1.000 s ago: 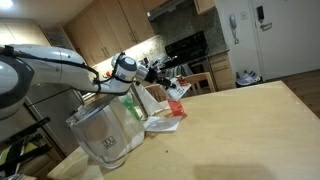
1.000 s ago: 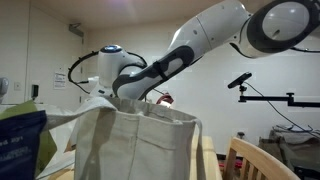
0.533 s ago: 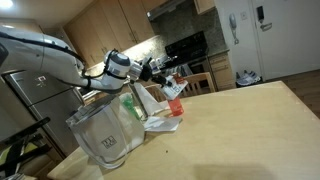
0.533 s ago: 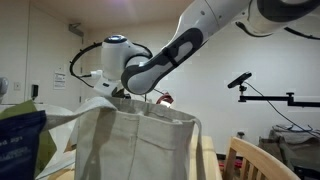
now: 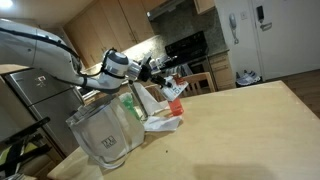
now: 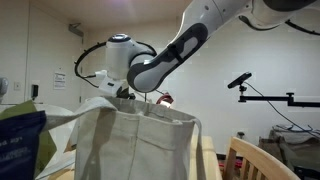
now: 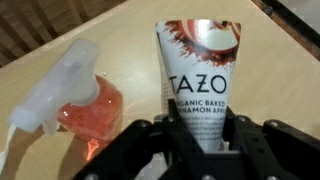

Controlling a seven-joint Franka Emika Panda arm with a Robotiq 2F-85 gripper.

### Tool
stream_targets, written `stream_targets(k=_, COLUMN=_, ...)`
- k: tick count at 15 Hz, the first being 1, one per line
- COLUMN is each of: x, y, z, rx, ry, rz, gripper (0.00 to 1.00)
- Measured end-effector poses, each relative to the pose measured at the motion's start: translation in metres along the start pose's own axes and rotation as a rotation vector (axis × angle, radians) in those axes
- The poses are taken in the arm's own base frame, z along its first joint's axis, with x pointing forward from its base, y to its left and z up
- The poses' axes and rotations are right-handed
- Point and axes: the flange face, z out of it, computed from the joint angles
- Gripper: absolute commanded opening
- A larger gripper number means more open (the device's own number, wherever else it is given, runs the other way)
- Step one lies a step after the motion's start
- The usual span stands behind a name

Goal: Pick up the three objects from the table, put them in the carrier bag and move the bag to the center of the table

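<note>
In the wrist view my gripper (image 7: 200, 125) is shut on a red-and-white packet (image 7: 200, 70) printed TAZO, and its black fingers (image 7: 150, 140) clamp the packet's lower end. The packet hangs above the pale wooden table (image 7: 130, 30). In both exterior views the whitish carrier bag (image 5: 105, 135) (image 6: 140, 145) stands upright with its mouth open. The gripper (image 5: 158, 72) is held just past the bag's rim; in an exterior view the bag hides its fingers. A flat light-coloured carton (image 5: 163, 124) lies on the table beside the bag.
A pink-red pump bottle (image 7: 75, 90) stands on the table left of the packet in the wrist view. Kitchen cabinets and a stove (image 5: 190, 50) stand behind the table. A blue packet (image 6: 20, 140) sits close to the camera, and a chair back (image 6: 260, 160) stands at the table's edge.
The arm's wrist has shifted slightly up and sideways above the bag. The grip on the packet is the same.
</note>
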Motion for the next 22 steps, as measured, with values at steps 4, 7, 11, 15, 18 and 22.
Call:
stream_targets(k=4, x=0.000, y=0.000, z=0.000, rx=0.000, ry=0.000, rz=0.000, gripper=0.40)
stream_targets(k=7, x=0.000, y=0.000, z=0.000, rx=0.000, ry=0.000, rz=0.000, gripper=0.15)
stream_targets(k=11, x=0.008, y=0.006, z=0.001, rx=-0.018, ry=0.008, rz=-0.026, gripper=0.15)
stream_targets(k=15, x=0.014, y=0.007, z=-0.003, rx=-0.069, ry=-0.011, rz=-0.042, gripper=0.15)
stream_targets(k=18, x=0.018, y=-0.004, z=-0.010, rx=-0.122, ry=-0.040, rz=-0.033, gripper=0.15)
stream_targets(k=22, x=0.030, y=-0.031, z=-0.028, rx=-0.219, ry=-0.101, rz=-0.018, gripper=0.15)
